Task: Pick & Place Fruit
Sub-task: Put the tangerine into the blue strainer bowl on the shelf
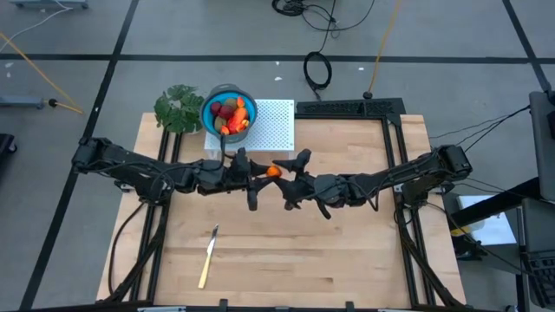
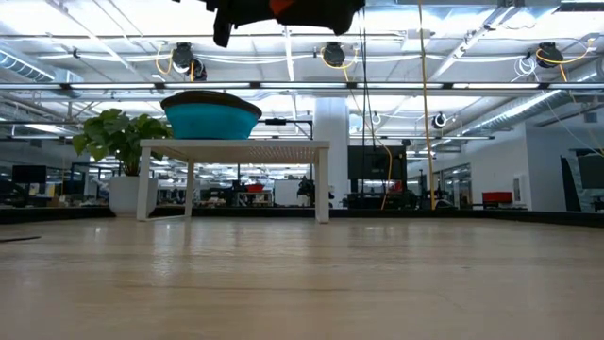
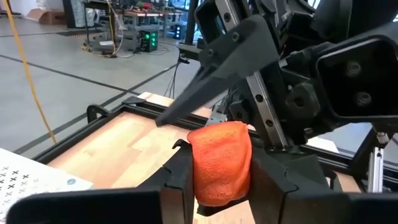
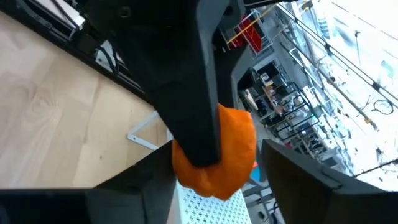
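While pinched between the left claw (image 3: 221,180) fingers, orange fruit piece (image 3: 220,160) inside the right claw's (image 4: 214,180) open span.

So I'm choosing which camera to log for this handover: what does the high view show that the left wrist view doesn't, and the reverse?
Of the two, only the high view shows the bowl of fruit on its white stand, the plant and the knife.

The left wrist view shows more closely the left tool with its fingers against the orange piece's sides.

Both show that piece between the two tools, with the right tool meeting it mid-table.
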### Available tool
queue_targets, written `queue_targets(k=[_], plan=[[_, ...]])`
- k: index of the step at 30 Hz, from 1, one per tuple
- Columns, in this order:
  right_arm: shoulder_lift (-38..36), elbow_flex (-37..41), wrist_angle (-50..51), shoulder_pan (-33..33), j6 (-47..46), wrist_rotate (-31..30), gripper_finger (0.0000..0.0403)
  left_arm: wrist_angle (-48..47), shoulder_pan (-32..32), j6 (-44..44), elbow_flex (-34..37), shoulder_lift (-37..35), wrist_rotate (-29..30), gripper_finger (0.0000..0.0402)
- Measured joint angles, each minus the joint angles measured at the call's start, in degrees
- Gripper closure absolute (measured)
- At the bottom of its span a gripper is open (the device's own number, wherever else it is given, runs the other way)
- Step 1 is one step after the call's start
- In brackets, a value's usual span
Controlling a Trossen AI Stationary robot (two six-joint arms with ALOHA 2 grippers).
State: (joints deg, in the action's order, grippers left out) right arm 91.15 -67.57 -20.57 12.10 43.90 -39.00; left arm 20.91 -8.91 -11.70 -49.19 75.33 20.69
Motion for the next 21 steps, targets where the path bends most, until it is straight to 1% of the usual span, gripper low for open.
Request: queue_targets(k=[6, 9, 11, 16, 21], plan=[[0.0, 0.0, 0.8, 0.0, -3.8, -0.3, 0.0136, -2.1, 0.3, 0.1, 0.0, -0.3, 0.0, 0.0299], [0.0, 0.0, 4.4, 0.1, -7.7, -1.8, 0.0124, -4.4, 0.4, 2.2, 0.0, -1.6, 0.6, 0.0299], [0.0, 0.0, 8.2, 0.1, -11.7, -1.9, 0.0120, -6.2, 0.6, 3.3, 0.0, -3.0, 2.1, 0.0299], [0.0, 0.0, 14.5, 0.2, -23.5, -1.9, 0.0126, -10.3, 1.7, 6.0, 0.0, -7.2, 5.5, 0.0299], [0.0, 0.0, 17.3, 0.1, -32.2, -1.5, 0.0152, -13.0, 4.4, 8.4, 0.0, -10.6, 6.8, 0.0300]])
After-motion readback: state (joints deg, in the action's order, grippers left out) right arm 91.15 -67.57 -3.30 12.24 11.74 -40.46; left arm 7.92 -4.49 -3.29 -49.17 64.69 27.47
